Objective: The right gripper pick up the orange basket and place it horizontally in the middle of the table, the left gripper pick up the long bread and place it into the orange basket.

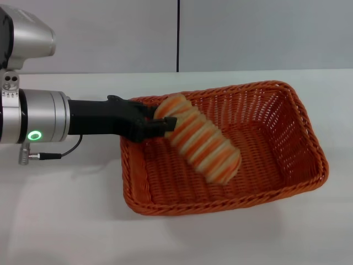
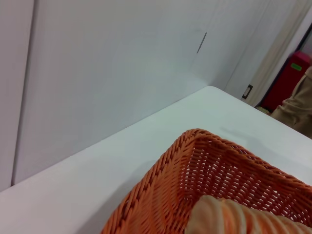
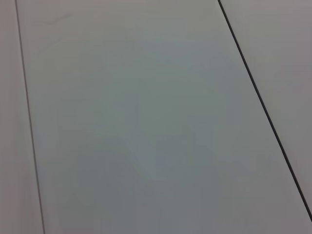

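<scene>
Head view: left gripper [image 1: 160, 126] reaching in from nine o'clock over the near-left rim of the orange basket [image 1: 287, 165], letting go of one end of the long bread [image 1: 201, 144]. Loaf tilting down toward four o'clock, free end seeming to sink onto the woven floor. Basket lying crosswise on the table [image 1: 66, 221], roughly mid-table, already placed. Right gripper not appearing anywhere.

Left wrist view: looking across a braided corner of the orange basket [image 2: 165, 170], openwork wall sloping inward, cream-and-orange top of the long bread [image 2: 234, 217] showing at the frame's edge, white table [image 2: 97, 170] running beyond to a pale wall. Own fingers not showing.

Right wrist view: showing only a blank grey-white panelled surface with thin dark seams; nothing of the task visible.

Handling, judging by looks: bread appearing light and soft, ridged with crosswise orange and cream stripes, likely yielding under a hard pinch; gripping across the narrow width near an end seeming adequate. Basket appearing stiff yet light, rim offering the natural hold.
</scene>
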